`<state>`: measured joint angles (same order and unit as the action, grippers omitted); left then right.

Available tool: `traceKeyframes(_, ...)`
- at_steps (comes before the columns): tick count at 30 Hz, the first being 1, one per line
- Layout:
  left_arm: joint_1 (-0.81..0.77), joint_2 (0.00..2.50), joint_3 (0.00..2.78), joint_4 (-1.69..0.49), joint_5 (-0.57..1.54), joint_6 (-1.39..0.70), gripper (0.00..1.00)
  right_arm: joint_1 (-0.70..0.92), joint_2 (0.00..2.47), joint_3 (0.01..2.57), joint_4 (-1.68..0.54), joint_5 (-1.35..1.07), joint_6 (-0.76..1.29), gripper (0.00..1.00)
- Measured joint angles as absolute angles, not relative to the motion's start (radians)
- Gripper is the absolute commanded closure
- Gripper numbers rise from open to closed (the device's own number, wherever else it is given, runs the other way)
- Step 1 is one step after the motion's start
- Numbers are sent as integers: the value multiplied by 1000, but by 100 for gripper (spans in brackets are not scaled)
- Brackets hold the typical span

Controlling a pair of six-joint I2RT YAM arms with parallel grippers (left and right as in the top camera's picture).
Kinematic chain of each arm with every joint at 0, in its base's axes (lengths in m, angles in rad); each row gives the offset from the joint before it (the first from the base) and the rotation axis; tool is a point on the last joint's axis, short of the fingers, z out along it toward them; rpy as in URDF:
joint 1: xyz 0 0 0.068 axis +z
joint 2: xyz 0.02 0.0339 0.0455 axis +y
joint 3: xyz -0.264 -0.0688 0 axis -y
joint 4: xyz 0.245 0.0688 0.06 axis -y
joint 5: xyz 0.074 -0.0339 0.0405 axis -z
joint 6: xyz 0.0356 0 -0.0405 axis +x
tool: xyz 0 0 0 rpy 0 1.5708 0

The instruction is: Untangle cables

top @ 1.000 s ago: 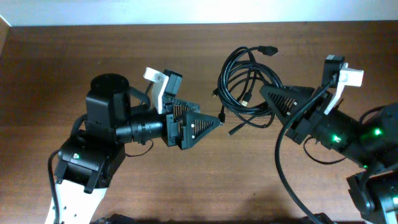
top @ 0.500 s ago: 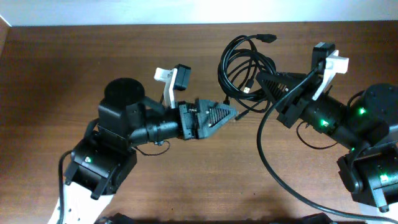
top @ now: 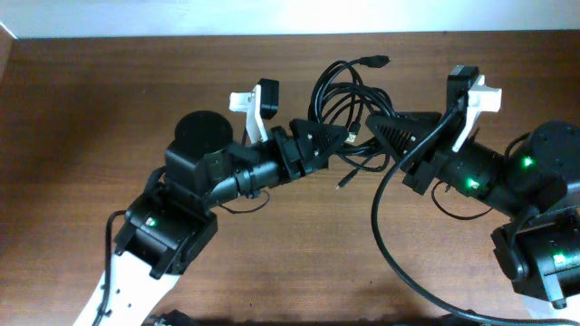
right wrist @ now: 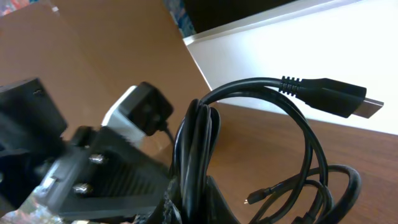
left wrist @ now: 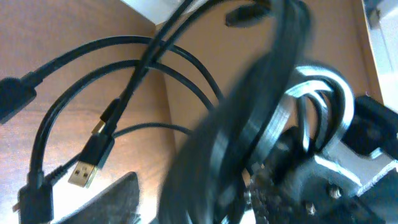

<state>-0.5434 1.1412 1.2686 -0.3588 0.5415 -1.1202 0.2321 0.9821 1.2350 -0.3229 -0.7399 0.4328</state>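
Above the table [top: 109, 109], the cables [top: 347, 91] hang in one coil, none freed yet. My right gripper [top: 377, 127] pinches the bundle. My left gripper [top: 343, 136] sits among the loops, and its jaws are at least partly open, but I can't tell how far or whether they're moving.

table [top: 109, 118]: brown wood or wood-look laminate, fine streaky grain, smooth, low satin sheen.
cables [top: 349, 91]: black rubbery plastic jackets, smooth, soft gloss where light catches.
USB plug [left wrist: 81, 175]: shiny gold-toned metal shell, black moulded plastic boot.
large plug [right wrist: 323, 98]: matt black moulded plastic, ribbed collar, dull silvery metal tip.
small jack tip [right wrist: 251, 200]: bright metal, too tiny to say more.
left gripper [top: 343, 138]: matt black plastic, ribbed faces.
right gripper [top: 373, 123]: same matt black plastic, fine surface texture.
camera brackets [top: 243, 101]: white plastic, smooth, matt.
arm housings [top: 204, 136]: black, smooth, satin; metal or plastic unclear.
back strip [top: 272, 16]: plain white, matt.
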Motion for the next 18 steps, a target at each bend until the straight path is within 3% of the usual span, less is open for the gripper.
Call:
traceKeyframes(5,-566,1166,1269,-355,537,-1162,69,232,982,1235,-324,-754,432,96)
traceKeyframes(6,-567,1166,1269,-354,538,-1165,66,232,982,1235,-324,-753,431,96)
traceKeyframes(9,-570,1167,1269,-353,549,-1177,45,232,983,1235,-324,-742,430,96)
traceKeyframes(11,-574,1167,1269,-353,564,-1173,39,232,987,1235,-322,-725,430,96)
traceKeyframes(15,-576,1167,1269,-353,597,-1179,38,232,996,1235,-321,-688,419,96)
traceKeyframes(18,-576,1167,1269,-353,622,-1179,43,232,998,1235,-321,-677,415,96)
